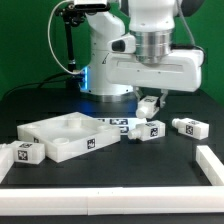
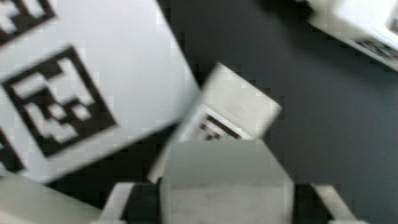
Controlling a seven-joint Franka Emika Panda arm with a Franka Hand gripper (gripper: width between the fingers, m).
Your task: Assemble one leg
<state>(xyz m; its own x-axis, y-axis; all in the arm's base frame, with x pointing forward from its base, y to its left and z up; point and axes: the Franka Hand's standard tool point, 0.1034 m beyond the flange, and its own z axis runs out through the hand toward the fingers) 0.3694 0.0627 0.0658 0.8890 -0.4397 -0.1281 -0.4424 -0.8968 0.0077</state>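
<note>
Gripping the leg (image 2: 228,110) in my closed claw (image 1: 148,104), I hold it above the table (image 1: 120,172), long axis pointing out from the claw, panel (image 1: 60,135) toward the exterior view's left.

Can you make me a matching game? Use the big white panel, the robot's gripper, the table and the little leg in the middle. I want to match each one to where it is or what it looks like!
Things:
1. panel
2. gripper
3. table
4. leg

Places or looks:
A. black, under everything
B. hanging in the air
C. small, with a tag, on the table just below the gripper
D. big and flat, toward the exterior view's left

Pairs: 1-D, 2-B, 3-A, 4-C
</note>
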